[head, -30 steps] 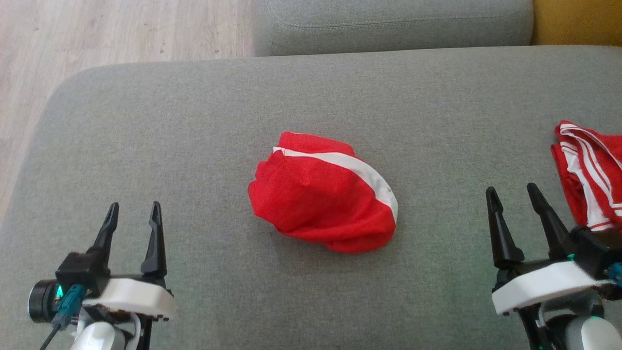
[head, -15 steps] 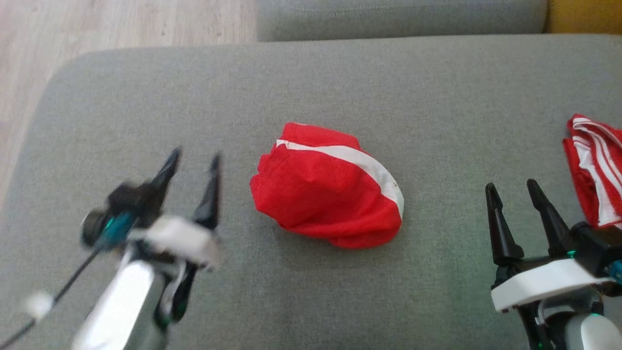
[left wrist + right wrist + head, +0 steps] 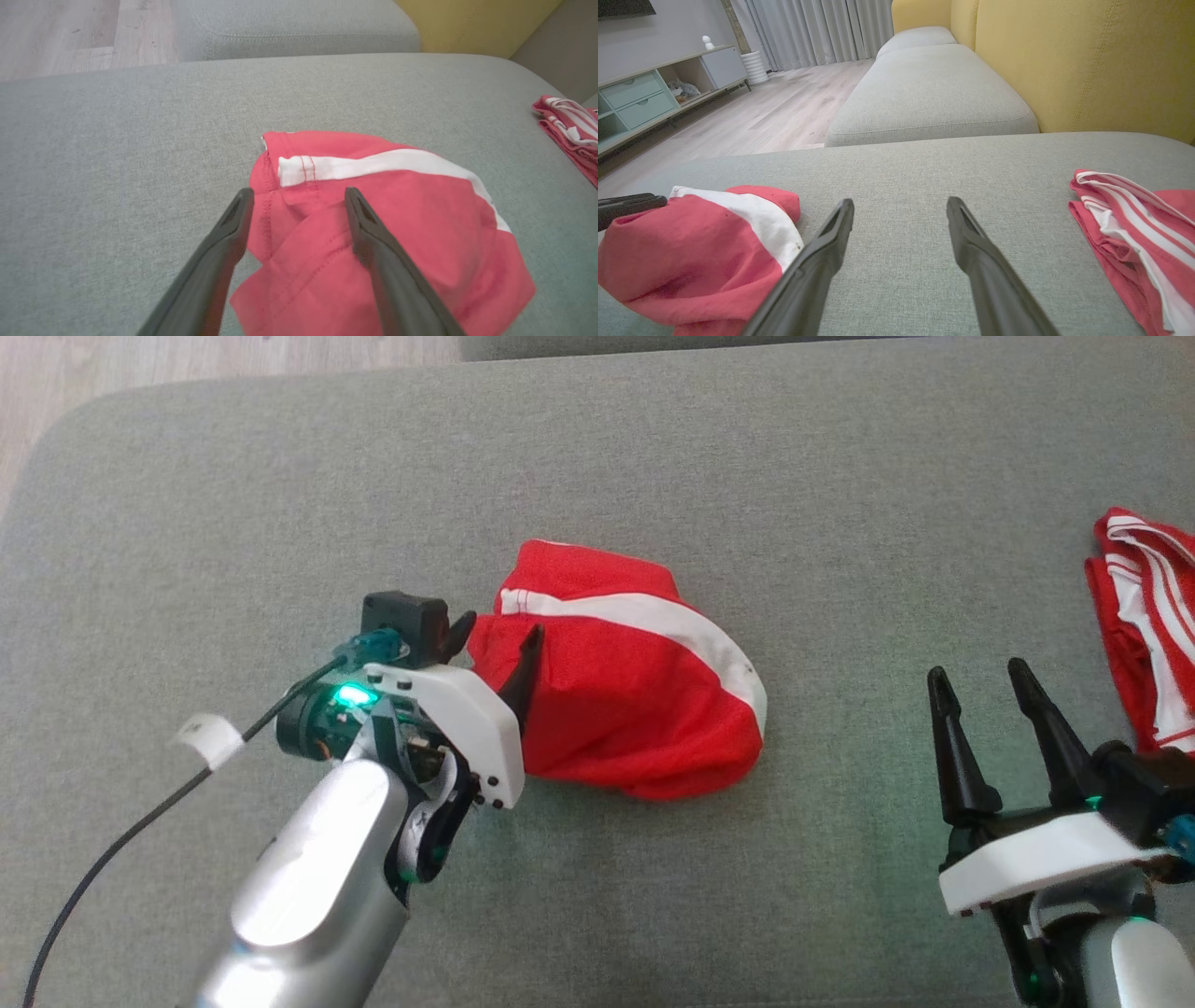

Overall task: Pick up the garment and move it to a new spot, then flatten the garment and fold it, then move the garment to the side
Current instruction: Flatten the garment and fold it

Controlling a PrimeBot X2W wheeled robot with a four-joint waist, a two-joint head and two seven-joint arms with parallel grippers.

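The left pincer [image 3: 499, 627] has swung in to the crumpled red garment [image 3: 644, 709], spread astride its left edge, so the pickup looks next.

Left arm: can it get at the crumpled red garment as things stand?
Probably yes. The left pincer is open at the red garment's left edge, one finger over the cloth and one beside it. Nothing lies between them on the cushion.

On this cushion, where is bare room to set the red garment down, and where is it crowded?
Free: the far strip of cushion beyond the red garment, and the stretch between it and the right gripper. Crowded: the right edge, where a striped garment lies, and around the left gripper.
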